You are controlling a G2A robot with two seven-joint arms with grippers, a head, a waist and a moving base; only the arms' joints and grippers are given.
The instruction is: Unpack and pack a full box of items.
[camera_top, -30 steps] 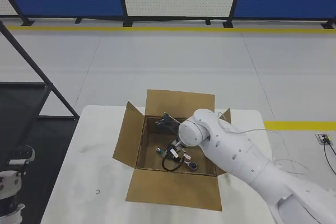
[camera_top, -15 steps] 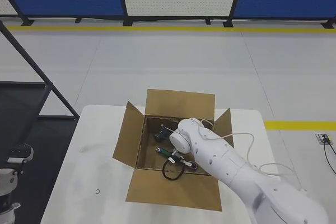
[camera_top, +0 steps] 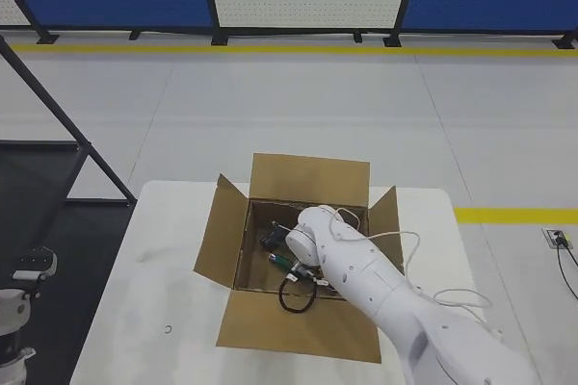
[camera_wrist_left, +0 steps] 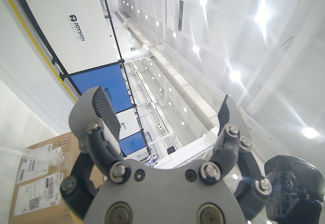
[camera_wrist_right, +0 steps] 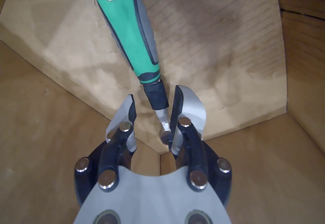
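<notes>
An open cardboard box stands on the white table. My right arm reaches down into it. On the box floor lies a green-and-grey handled tool, whose handle end also shows beside the arm. My right gripper is open, its fingers on either side of the tool's black neck; one pad is close against it and the other stands apart. A black cable loop and a dark object show on my right wrist. My left gripper is open, holds nothing and points up at the ceiling.
The box's flaps stand out on all sides, the front one lying flat on the table. A small ring lies on the table left of the box. A labelled cardboard box sits by my left gripper. A black frame stands beyond the table's left end.
My right arm has swung left inside the box and lowered its wrist over the green tool. The tool has not moved.
</notes>
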